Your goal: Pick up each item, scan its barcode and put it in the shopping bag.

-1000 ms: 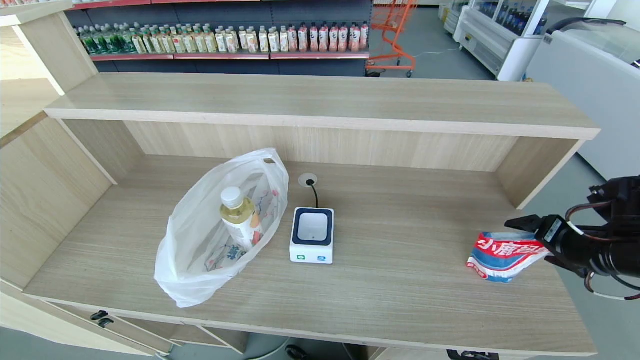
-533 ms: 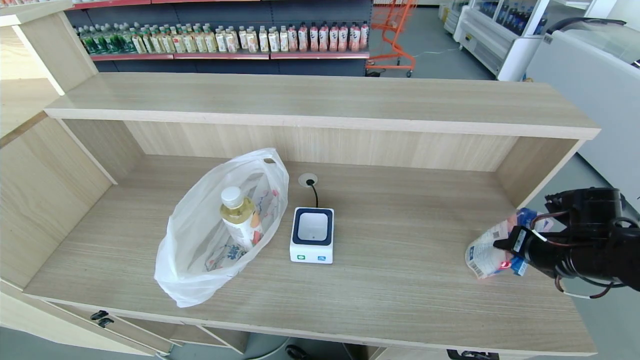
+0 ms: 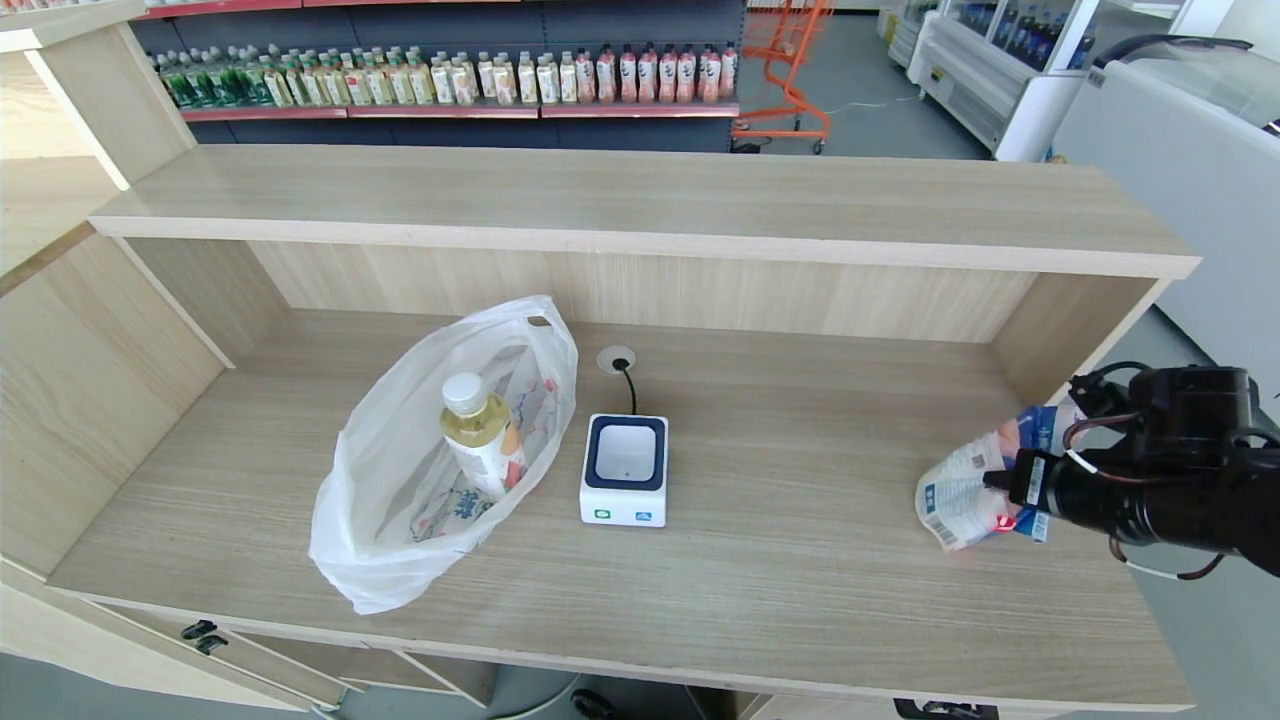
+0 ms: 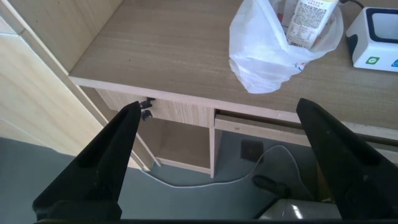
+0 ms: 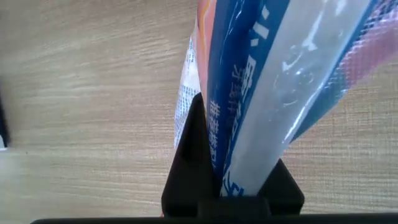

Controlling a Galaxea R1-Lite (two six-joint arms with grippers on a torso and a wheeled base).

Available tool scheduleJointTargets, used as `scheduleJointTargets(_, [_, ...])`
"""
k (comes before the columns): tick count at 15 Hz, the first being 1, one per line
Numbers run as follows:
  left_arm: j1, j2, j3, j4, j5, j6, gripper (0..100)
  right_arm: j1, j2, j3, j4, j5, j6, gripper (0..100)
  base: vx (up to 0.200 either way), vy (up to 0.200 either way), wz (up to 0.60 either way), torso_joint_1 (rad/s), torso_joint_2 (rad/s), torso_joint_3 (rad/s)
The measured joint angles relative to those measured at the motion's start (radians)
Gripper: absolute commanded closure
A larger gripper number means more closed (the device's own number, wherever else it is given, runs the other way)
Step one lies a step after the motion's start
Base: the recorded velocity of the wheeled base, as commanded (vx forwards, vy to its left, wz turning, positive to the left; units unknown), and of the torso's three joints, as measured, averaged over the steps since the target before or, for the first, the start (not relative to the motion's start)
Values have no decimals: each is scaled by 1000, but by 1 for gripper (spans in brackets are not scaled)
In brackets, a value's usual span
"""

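Nearest you, your left gripper (image 4: 217, 107) hangs outside the front edge of the wooden checkout counter (image 3: 800, 560), by the drawer fronts. Its two dark fingers are spread wide apart with nothing between them.

At the counter's right end, near the front, your right gripper (image 3: 1000, 495) is clamped on the snack pouch (image 3: 955, 490). In the right wrist view its fingers (image 5: 193, 155) pinch the pouch (image 5: 280, 93) by one sealed edge. The pouch is tilted, with its pale printed back turned toward the head camera and its blue and red side facing away. You cannot tell whether its lower corner touches the wood or hangs just above it. It is well apart from both the scanner and the bag.

Farther in, at mid-counter, the white barcode scanner (image 3: 625, 470) sits flat with its dark-framed window facing up. Its black cable (image 3: 628, 390) runs back into a round hole in the counter top. Just beside the scanner, on your left, the white plastic shopping bag (image 3: 390, 540) lies open, and a tea bottle (image 3: 480, 435) with a white cap leans inside it.

Behind these rises the counter's raised ledge (image 3: 640, 200). Beyond it are a store shelf of drink bottles (image 3: 450, 80), an orange cart (image 3: 790, 70) and white freezers (image 3: 1000, 70).
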Motion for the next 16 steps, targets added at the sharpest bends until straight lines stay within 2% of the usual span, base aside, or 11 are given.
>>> scheduleJointTargets(2, [0, 0, 0, 0, 0, 0, 0, -8, -59, 3, 44, 147, -93, 100, 0, 0, 0, 0, 0, 0])
scheduleJointTargets(4, [0, 0, 0, 0, 0, 0, 0, -10, -134, 6, 86, 372, -125, 100, 0, 0, 0, 0, 0, 0])
scheduleJointTargets(8, [0, 0, 0, 0, 0, 0, 0, -7, -261, -1, 141, 830, -129, 100, 0, 0, 0, 0, 0, 0])
scheduleJointTargets(10, [0, 0, 0, 0, 0, 0, 0, 13, -312, -6, 144, 1015, -76, 100, 0, 0, 0, 0, 0, 0])
scheduleJointTargets(13, [0, 0, 0, 0, 0, 0, 0, 101, -376, -26, 140, 1046, 61, 100, 0, 0, 0, 0, 0, 0])
scheduleJointTargets(16, [0, 0, 0, 0, 0, 0, 0, 204, -416, -49, 139, 991, 139, 100, 0, 0, 0, 0, 0, 0])
